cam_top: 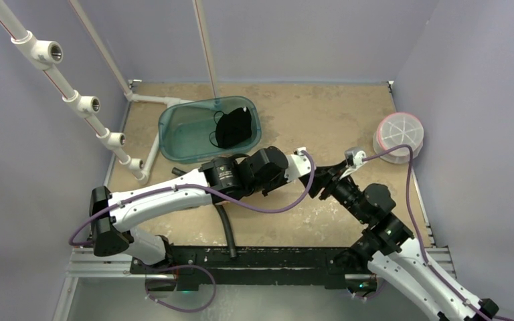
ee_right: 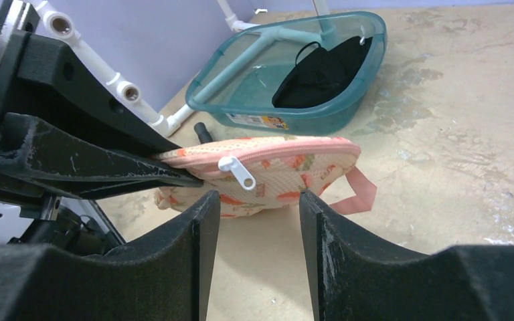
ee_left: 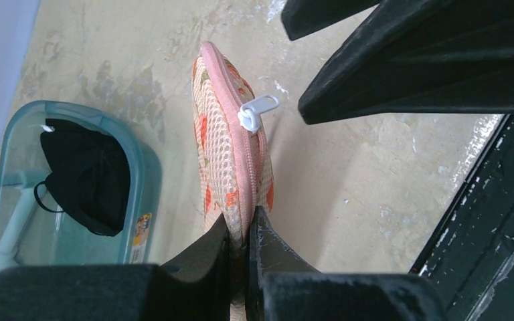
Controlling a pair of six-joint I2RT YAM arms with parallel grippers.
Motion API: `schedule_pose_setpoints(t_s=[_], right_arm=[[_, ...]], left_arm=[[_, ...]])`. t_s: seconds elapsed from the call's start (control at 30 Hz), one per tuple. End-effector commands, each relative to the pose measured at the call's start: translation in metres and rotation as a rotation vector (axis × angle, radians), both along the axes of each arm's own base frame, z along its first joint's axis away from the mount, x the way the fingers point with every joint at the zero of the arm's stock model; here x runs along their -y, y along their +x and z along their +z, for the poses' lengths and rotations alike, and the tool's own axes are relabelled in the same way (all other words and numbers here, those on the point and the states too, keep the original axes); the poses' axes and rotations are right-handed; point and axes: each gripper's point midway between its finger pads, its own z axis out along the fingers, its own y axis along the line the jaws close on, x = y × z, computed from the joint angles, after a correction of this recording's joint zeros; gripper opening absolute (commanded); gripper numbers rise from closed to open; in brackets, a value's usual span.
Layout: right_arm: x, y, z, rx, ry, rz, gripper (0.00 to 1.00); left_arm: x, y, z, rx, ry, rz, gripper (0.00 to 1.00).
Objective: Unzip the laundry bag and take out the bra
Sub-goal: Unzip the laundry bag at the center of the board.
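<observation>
The laundry bag [ee_right: 288,167] is a pink mesh pouch with an orange floral print, held off the table. My left gripper [ee_left: 241,224] is shut on one end of it [ee_left: 224,147], pinching the zip seam. Its white zipper pull [ee_right: 236,172] sticks out from the pink zip near the left fingers [ee_right: 107,167], and the zip looks closed along the edge that shows. Just to the right of the bag, facing the pull, my right gripper [ee_right: 258,200] stands open with nothing between its fingers. No bra shows at the bag; its inside is hidden.
A teal plastic tub [cam_top: 181,127] at the back left holds a black strappy garment [cam_top: 233,128]. A white round container [cam_top: 399,137] sits at the right edge. A white pipe rack [cam_top: 73,100] runs along the left wall. A black hose [cam_top: 226,231] lies near the front rail.
</observation>
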Motion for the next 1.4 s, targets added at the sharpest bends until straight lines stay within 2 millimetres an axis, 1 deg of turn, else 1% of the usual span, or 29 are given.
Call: schedule_pose_setpoints(t_s=[0.0,0.1,0.17,0.23,0.37,0.43,0.53,0.67,0.77,0.9,1.0,1.13,1.27,1.37], right_arm=[[-0.005,-0.001,0.035,0.128,0.033,0.035,0.50],[-0.012,-0.004,0.039,0.142,0.054,0.072,0.50],[-0.015,-0.009,0.041,0.140,0.085,0.102,0.52],[-0.021,-0.015,0.034,0.074,0.140,0.142,0.55],[-0.034,-0.028,0.032,-0.044,0.286,0.231,0.60],[-0.039,-0.034,0.033,-0.090,0.356,0.275,0.60],[-0.042,-0.042,0.038,-0.130,0.443,0.325,0.60],[-0.048,-0.047,0.044,-0.164,0.504,0.384,0.57],[-0.048,-0.050,0.051,-0.158,0.546,0.409,0.54],[-0.050,-0.049,0.058,-0.164,0.568,0.425,0.49],[-0.055,-0.051,0.063,-0.160,0.571,0.467,0.49],[-0.062,-0.045,0.061,-0.180,0.545,0.479,0.50],[-0.062,-0.038,0.059,-0.173,0.522,0.446,0.55],[-0.061,-0.037,0.060,-0.166,0.521,0.438,0.56]], left_arm=[[0.005,-0.004,0.013,-0.010,-0.055,-0.026,0.00],[0.003,-0.002,0.012,0.004,-0.063,-0.020,0.00],[-0.001,-0.001,0.013,0.019,-0.067,-0.017,0.00],[-0.005,0.000,0.016,0.041,-0.078,-0.012,0.00],[-0.017,0.002,0.025,0.112,-0.125,-0.010,0.00],[-0.024,0.003,0.033,0.154,-0.160,-0.006,0.00],[-0.032,-0.001,0.043,0.210,-0.211,-0.043,0.00],[-0.041,-0.009,0.049,0.267,-0.253,-0.105,0.00],[-0.045,-0.012,0.049,0.290,-0.262,-0.124,0.00],[-0.044,-0.015,0.050,0.302,-0.277,-0.157,0.00],[-0.043,-0.016,0.054,0.316,-0.294,-0.167,0.00],[-0.040,-0.016,0.055,0.318,-0.294,-0.175,0.00],[-0.039,-0.017,0.055,0.312,-0.293,-0.179,0.00],[-0.040,-0.018,0.056,0.309,-0.297,-0.181,0.00]])
